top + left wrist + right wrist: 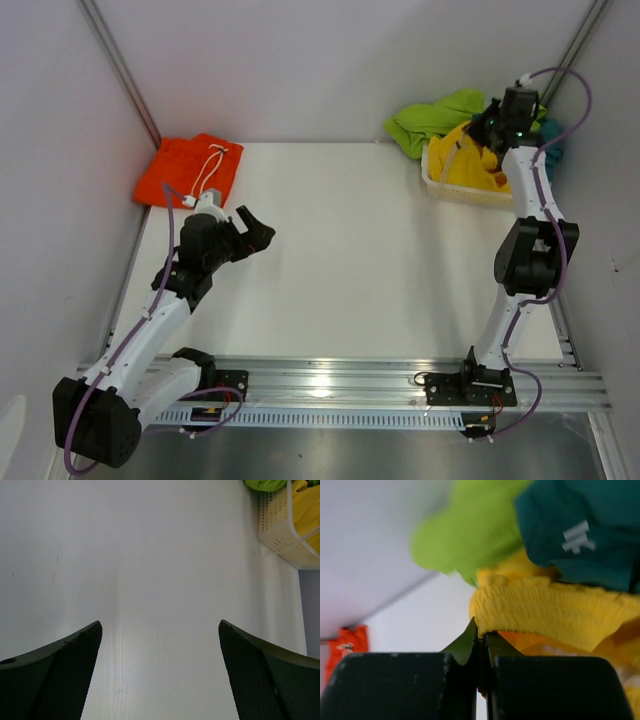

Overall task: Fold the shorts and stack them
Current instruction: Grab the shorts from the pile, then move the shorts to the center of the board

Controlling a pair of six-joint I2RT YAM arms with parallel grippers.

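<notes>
Right claw [481, 641] clamped tight on yellow shorts [545, 612] at the waistband edge, over the basket [462, 190]; left claw [160, 626] spread wide above broad white table [150, 555].

Open table [360, 260] middle, basket [458, 193] far right, orange shorts [190, 170] far left

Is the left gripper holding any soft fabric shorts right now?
No, the left gripper stands wide open above the white table, with nothing between its jaws.

Lone shorts [190, 170] lie back-left; other shorts [465, 160] in basket [468, 191] back-right.
</notes>
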